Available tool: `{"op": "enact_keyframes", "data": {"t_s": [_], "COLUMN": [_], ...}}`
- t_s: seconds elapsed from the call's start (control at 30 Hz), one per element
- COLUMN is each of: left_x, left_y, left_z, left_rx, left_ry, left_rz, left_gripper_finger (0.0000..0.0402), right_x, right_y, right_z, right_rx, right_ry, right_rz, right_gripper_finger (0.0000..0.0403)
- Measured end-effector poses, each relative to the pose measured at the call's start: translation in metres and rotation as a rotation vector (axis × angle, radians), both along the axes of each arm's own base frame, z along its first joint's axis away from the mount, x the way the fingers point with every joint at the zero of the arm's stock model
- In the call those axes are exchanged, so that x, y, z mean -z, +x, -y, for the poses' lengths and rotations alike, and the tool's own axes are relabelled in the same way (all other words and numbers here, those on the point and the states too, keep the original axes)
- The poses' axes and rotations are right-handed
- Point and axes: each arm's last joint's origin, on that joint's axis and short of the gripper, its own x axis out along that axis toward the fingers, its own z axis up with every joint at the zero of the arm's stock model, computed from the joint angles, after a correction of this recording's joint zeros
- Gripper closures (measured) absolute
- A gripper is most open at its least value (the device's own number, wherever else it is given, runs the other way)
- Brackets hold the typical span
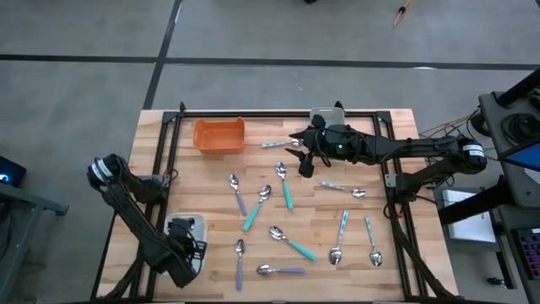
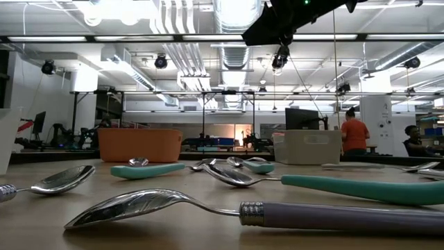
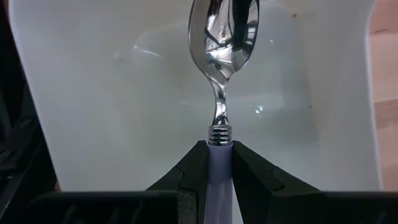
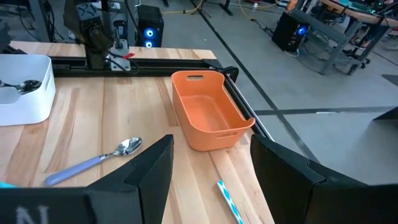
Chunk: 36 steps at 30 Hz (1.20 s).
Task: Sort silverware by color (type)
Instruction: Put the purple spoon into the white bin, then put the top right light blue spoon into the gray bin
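Observation:
A lavender-handled spoon [image 3: 222,37] sticks out past my left gripper [image 3: 221,148], which is shut on it above the white tray [image 3: 124,93] at the table's near left [image 1: 196,226]. My right gripper [image 1: 302,152] hangs open and holds nothing over the far middle of the table, beside the orange tray [image 1: 219,135]. Several spoons with teal [image 1: 253,213], lavender [image 1: 281,270] and pale blue [image 1: 341,235] handles lie flat on the wood. My left gripper pinches the spoon's lavender handle [image 3: 221,171] between its two fingers, just behind the ribbed metal collar. The fingers point steeply down and cross the handle. The bowl [image 3: 222,43] points away from the fingers, over the white tray's floor. I cannot tell whether it touches the floor.
A grey-white box [image 1: 325,112] stands at the far edge, right of the orange tray [image 4: 211,112]. A teal spoon [image 4: 93,160] and a pale blue handle [image 4: 229,198] lie below my right gripper [image 4: 211,155]. People stand in the room beyond the table.

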Motion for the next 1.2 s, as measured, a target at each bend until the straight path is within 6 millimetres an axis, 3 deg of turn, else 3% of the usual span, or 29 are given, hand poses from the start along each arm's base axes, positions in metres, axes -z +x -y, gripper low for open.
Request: {"op": "enact_keyframes", "data": {"t_s": [0.5, 0.8, 0.9, 1.0, 1.2], "left_x": [0.001, -0.010, -0.022, -0.046, -0.095], "left_y": [0.000, 0.002, 0.008, 0.022, 0.048], "left_z": [0.002, 0.006, 0.007, 0.004, -0.030], "left_rx": [-0.011, -0.001, 0.022, 0.140, 0.497], "left_ry": [-0.035, -0.072, -0.071, -0.033, 0.297], "left_rz": [-0.034, -0.011, 0.035, 0.211, 0.492], "left_gripper_finger": [0.0351, 0.0303, 0.0292, 0.0291, 0.0311], "right_x": [0.002, 0.002, 0.002, 0.006, 0.019], "right_y": [0.000, 0.000, 0.000, 0.003, 0.013], "right_z": [0.000, 0.000, 0.000, 0.000, 0.002], "right_rx": [-0.003, 0.001, 0.004, 0.023, 0.077], "right_ry": [-0.006, 0.004, 0.014, 0.070, 0.220], "right_rz": [-0.019, -0.015, -0.015, -0.010, 0.003], "right_gripper_finger": [0.0198, 0.0198, 0.0198, 0.0198, 0.0198]}}
